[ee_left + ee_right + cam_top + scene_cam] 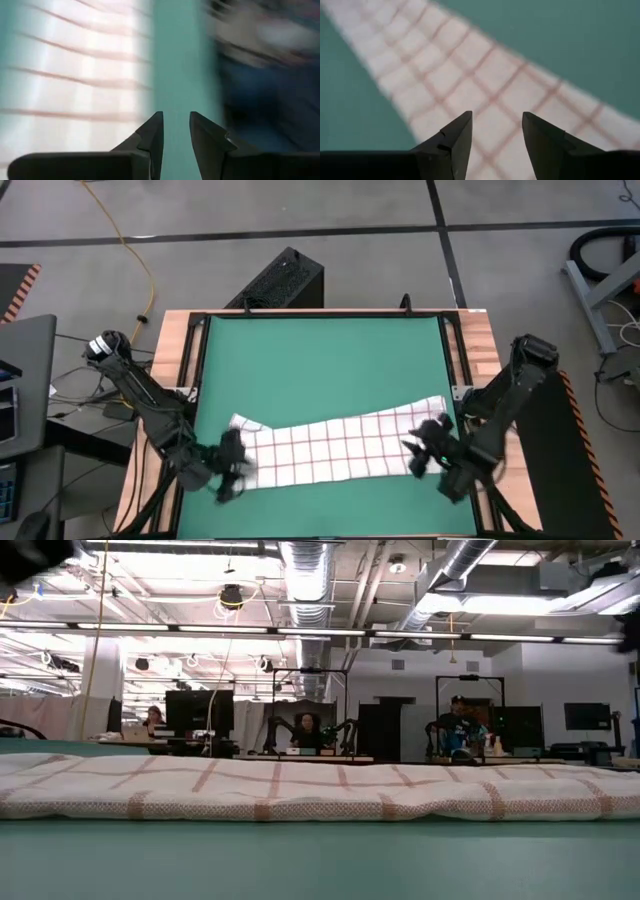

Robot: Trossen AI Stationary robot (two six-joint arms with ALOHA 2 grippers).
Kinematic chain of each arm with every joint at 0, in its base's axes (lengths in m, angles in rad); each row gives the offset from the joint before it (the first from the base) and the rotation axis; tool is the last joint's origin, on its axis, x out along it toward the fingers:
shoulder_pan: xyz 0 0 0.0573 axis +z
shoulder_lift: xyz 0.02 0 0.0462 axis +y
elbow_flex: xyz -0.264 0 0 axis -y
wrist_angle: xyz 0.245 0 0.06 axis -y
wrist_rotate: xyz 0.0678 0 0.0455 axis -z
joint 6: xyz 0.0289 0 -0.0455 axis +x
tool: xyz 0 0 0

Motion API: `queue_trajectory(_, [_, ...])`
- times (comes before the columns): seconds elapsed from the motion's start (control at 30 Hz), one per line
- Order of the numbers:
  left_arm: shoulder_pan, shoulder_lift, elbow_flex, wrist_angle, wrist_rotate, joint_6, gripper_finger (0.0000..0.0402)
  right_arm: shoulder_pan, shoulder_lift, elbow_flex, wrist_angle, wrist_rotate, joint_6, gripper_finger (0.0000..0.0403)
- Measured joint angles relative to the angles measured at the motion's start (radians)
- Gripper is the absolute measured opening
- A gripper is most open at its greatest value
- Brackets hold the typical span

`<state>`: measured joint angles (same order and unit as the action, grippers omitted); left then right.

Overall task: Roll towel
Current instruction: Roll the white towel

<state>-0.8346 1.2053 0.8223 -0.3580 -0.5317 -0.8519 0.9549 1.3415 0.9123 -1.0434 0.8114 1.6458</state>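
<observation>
The towel (330, 445), white with a grid of red-brown lines, lies stretched out as a long strip across the near part of the green mat (320, 360). In the low view the towel (320, 790) looks thick and folded, flat on the mat. My left gripper (232, 470) hovers at the towel's left end, open. In its wrist view my left gripper (176, 122) stands over bare mat beside the towel (75, 75). My right gripper (425, 448) is over the towel's right end, open. In its wrist view my right gripper (497, 125) stands above the cloth (470, 75).
A black box (280, 280) stands beyond the table's far edge. Wooden table margins (480, 340) frame the mat. The far half of the mat is bare. People sit at desks (455, 730) in the room behind.
</observation>
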Motion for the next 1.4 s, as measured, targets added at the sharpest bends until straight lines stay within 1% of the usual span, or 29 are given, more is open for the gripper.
queue_trajectory(0.07, [0.02,0.001,-0.001,-0.091,-0.178,0.002,0.0084,-0.073,0.011,0.0,0.056,-0.018,-0.11,0.0185])
queue_trajectory(0.1, [0.04,0.004,-0.004,-0.123,-0.229,0.003,0.0084,-0.109,0.023,0.0,0.092,-0.03,-0.179,0.0182])
queue_trajectory(0.2, [0.131,0.025,-0.009,-0.196,-0.241,0.034,0.0084,-0.208,0.077,0.0,0.191,-0.093,-0.326,0.017])
queue_trajectory(0.3, [0.225,0.057,-0.009,-0.197,-0.224,0.094,0.0083,-0.296,0.149,0.0,0.168,-0.183,-0.325,0.0156])
queue_trajectory(0.37, [0.285,0.08,-0.009,-0.219,-0.165,0.123,0.0074,-0.337,0.198,0.0,0.136,-0.241,-0.315,0.0146])
queue_trajectory(0.43, [0.339,0.094,-0.009,-0.264,-0.066,0.147,0.0057,-0.358,0.249,-0.001,0.119,-0.295,-0.343,0.0136])
queue_trajectory(0.53, [0.389,0.098,-0.009,-0.347,0.085,0.196,0.003,-0.359,0.31,-0.001,0.143,-0.346,-0.398,0.0127])
queue_trajectory(0.57, [0.397,0.098,-0.009,-0.386,0.1,0.208,0.0022,-0.355,0.328,-0.001,0.148,-0.353,-0.417,0.0126])
queue_trajectory(0.63, [0.405,0.098,-0.009,-0.441,0.081,0.201,0.0009,-0.347,0.359,-0.001,0.156,-0.369,-0.443,0.0125])
queue_trajectory(0.7, [0.423,0.097,-0.009,-0.453,0.083,0.212,0.0003,-0.339,0.379,0.001,0.162,-0.37,-0.447,0.0126])
queue_trajectory(0.87, [0.507,0.097,-0.009,-0.45,0.187,0.312,0.0002,-0.313,0.395,0.002,0.163,-0.361,-0.447,0.0128])
queue_trajectory(1.0, [0.579,0.098,-0.009,-0.408,0.318,0.41,0.0,-0.297,0.389,0.0,0.161,-0.362,-0.443,0.0128])
queue_trajectory(1.17, [0.645,0.098,-0.011,-0.338,0.399,0.51,0.0,-0.283,0.389,0.0,0.16,-0.365,-0.442,0.0128])
queue_trajectory(1.23, [0.673,0.098,-0.043,-0.278,0.447,0.518,0.0,-0.277,0.389,-0.001,0.161,-0.365,-0.442,0.0128])
queue_trajectory(1.33, [0.705,0.098,-0.126,-0.169,0.567,0.525,0.0,-0.273,0.389,-0.001,0.163,-0.367,-0.442,0.0127])
queue_trajectory(1.4, [0.726,0.098,-0.178,-0.126,0.595,0.52,0.0,-0.274,0.389,-0.001,0.164,-0.369,-0.442,0.0127])
